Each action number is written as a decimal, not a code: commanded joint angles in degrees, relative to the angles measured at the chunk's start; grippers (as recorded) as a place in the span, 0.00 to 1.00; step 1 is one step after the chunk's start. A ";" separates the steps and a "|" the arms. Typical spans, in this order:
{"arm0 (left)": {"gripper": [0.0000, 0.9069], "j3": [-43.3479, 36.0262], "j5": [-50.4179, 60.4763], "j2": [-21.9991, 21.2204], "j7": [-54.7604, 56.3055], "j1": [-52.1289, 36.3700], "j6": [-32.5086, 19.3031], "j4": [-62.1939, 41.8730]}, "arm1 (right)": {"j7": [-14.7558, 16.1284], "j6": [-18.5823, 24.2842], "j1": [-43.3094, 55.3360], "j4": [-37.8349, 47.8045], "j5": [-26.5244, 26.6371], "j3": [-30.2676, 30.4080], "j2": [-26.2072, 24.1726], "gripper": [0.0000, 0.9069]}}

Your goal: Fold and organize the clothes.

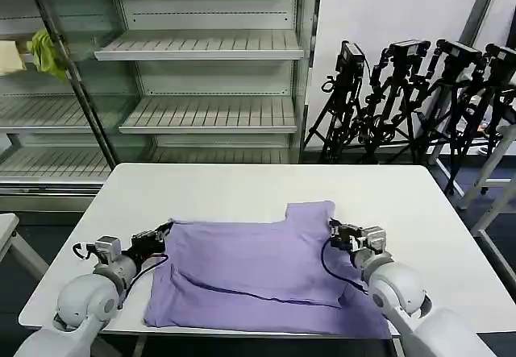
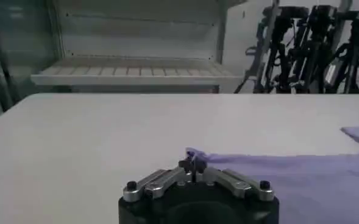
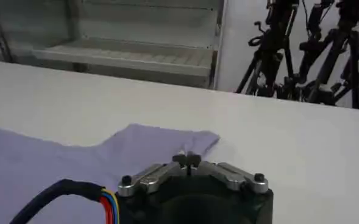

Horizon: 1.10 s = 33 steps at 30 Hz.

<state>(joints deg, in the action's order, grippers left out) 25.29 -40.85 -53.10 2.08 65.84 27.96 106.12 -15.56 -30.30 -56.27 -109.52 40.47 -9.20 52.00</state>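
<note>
One lavender T-shirt (image 1: 258,272) lies on the white bench (image 1: 242,184), spread across the near half and partly folded, with a crease line running across its lower part. One sleeve (image 1: 310,210) projects toward the far side of the bench. No print is visible on the upward face.

Two claws are at work, one at each side edge of the garment.

Left claw (image 1: 167,228): positioned at the left far corner of the shirt. In the left wrist view the left claw (image 2: 193,163) has its fingers brought together, pinching the corner of the fabric (image 2: 277,173) between the tips.

Right claw (image 1: 333,228): positioned at the right edge of the shirt, just beside the projecting sleeve. In the right wrist view the right claw (image 3: 187,160) has its fingertips closed together over the lavender fabric (image 3: 75,161); the cloth edge appears caught between them.

Behind the bench stands one shelving unit (image 1: 201,47). One yellow-green cloth (image 1: 44,53) hangs at its left. Several black tripods (image 1: 411,91) stand grouped at the right.
</note>
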 commanded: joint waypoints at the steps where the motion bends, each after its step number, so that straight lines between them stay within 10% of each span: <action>1: 0.00 2.31 0.01 0.00 0.04 3.03 -0.19 3.99 | 0.10 0.26 -4.52 -3.82 -0.11 -3.35 -1.03 0.00; 33: 0.01 8.84 1.26 -1.02 -0.40 15.69 -1.73 15.23 | 2.11 1.74 -17.81 -15.07 -4.01 -11.49 -3.96 0.00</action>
<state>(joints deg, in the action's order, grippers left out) 33.16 -39.77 -54.12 1.71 78.40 26.44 118.98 -13.63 -28.72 -71.77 -122.81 37.61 -19.61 48.26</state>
